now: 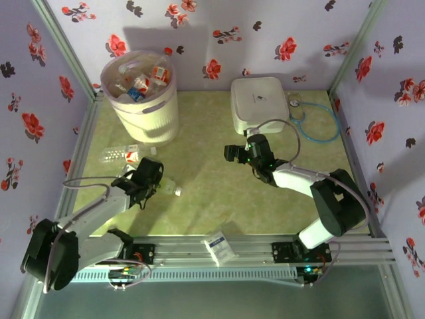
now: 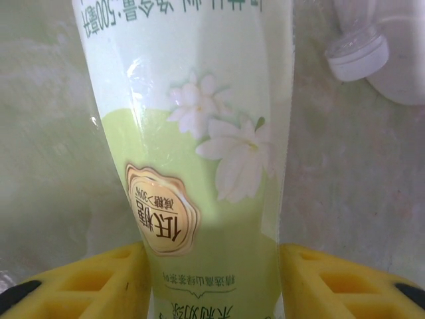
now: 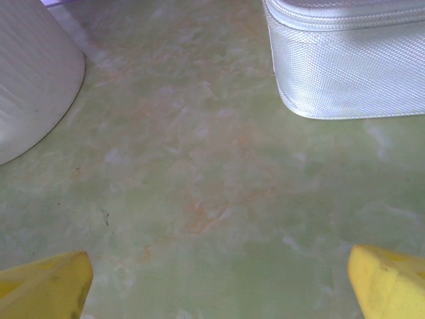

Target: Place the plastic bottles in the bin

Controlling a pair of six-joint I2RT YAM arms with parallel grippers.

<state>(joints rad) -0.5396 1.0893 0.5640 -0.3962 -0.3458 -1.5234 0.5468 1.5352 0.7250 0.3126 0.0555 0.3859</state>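
A greenish-labelled plastic bottle (image 2: 192, 133) lies on the table between my left gripper's (image 2: 212, 286) yellow fingers (image 2: 86, 282), which are closing on both of its sides. From above, this gripper (image 1: 143, 176) sits low at the front left, the bottle's (image 1: 167, 186) capped end sticking out to its right. Another clear bottle (image 1: 121, 155) with a red-white label lies just behind it; its white cap (image 2: 358, 56) shows in the left wrist view. The cream bin (image 1: 143, 100) at the back left holds several bottles. My right gripper (image 1: 236, 153) hangs open over bare table (image 3: 219, 286).
A flat white box (image 1: 259, 100) stands at the back right, with a blue stethoscope (image 1: 309, 119) beside it. A small white-blue packet (image 1: 219, 244) lies on the front rail. The bin's wall (image 3: 33, 73) and the box (image 3: 345, 60) flank the right wrist view.
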